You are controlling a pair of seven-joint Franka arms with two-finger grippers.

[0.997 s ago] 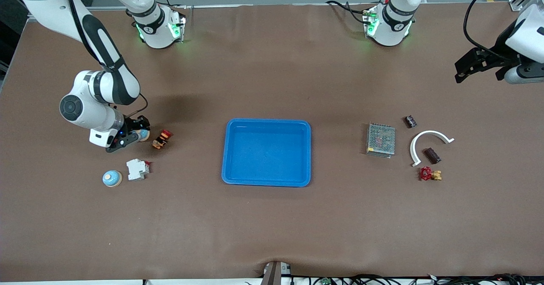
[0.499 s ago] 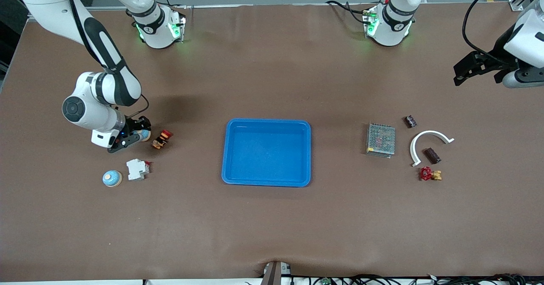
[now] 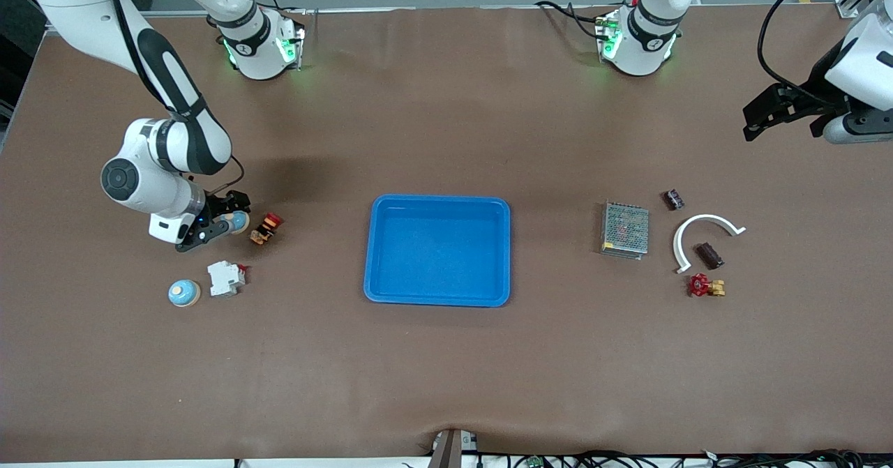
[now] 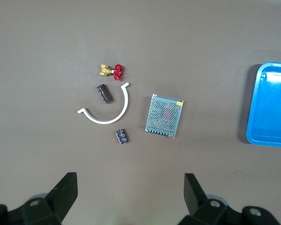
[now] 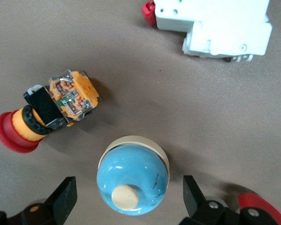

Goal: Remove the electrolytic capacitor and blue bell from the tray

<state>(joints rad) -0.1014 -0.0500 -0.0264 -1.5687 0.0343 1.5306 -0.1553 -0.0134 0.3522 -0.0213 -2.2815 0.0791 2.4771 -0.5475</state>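
Observation:
A blue bell (image 3: pixel 236 222) (image 5: pixel 136 173) with a cream knob stands on the table toward the right arm's end. My right gripper (image 3: pixel 231 218) (image 5: pixel 129 196) is low around it, open, with a gap between each finger and the dome. A dark cylindrical capacitor (image 3: pixel 710 255) (image 4: pixel 104 93) lies inside a white curved piece (image 3: pixel 704 220) toward the left arm's end. My left gripper (image 3: pixel 757 121) (image 4: pixel 129 188) hangs open and empty, high over the table's edge at that end.
A blue tray (image 3: pixel 438 201) sits mid-table. By the right gripper are a red-and-orange push button (image 3: pixel 266 228), a white breaker (image 3: pixel 226 277) and a second blue bell (image 3: pixel 184 292). Near the capacitor are a mesh-covered power supply (image 3: pixel 625 229), a small dark component (image 3: pixel 673 199) and a red valve (image 3: pixel 701 285).
My right gripper's fingers have come apart from the bell, which stays on the table. The left gripper has shifted slightly.

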